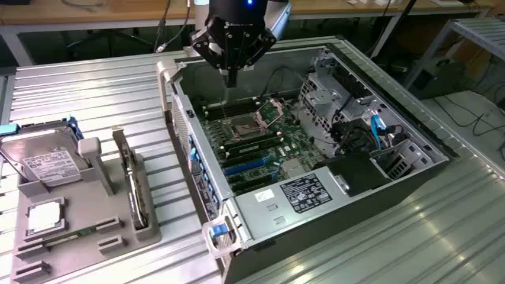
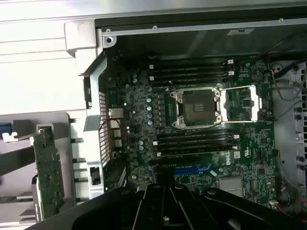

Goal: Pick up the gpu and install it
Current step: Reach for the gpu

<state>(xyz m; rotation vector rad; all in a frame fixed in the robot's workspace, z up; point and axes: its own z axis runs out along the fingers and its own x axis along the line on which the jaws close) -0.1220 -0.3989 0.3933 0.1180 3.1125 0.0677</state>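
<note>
The claw [image 1: 230, 77] hung above the open computer case [image 1: 394, 94] with its two fingers pressed together and pointing straight down. It pinched nothing and touched nothing. It stood over the motherboard [image 1: 268, 148], on the near side of the CPU socket [image 1: 243, 127], whose metal retaining frame was flipped open. In the wrist view the dark linkage of the claw [image 2: 165, 201] sat over the blue expansion slot [image 2: 192, 170].

The gpu [image 1: 130, 177] was well apart from the claw, outside the case. It stood on its long edge in a slot of the grey holder [image 1: 94, 204], along the holder's edge nearest the case. Its long axis ran the length of the holder, roughly parallel to the case's side wall, from the near edge of the table [image 1: 94, 94] toward the far edge. In the wrist view the gpu [image 2: 48, 172] showed a green face. Its silver bracket seemed to sit at the far end, though the exterior view was too dim there to be sure.

The hard drive [image 1: 47, 158] leaned in the holder's far corner on the exterior view's left, and the CPU chip [image 1: 45, 216] lay flat in a pocket nearer the near edge.
</note>
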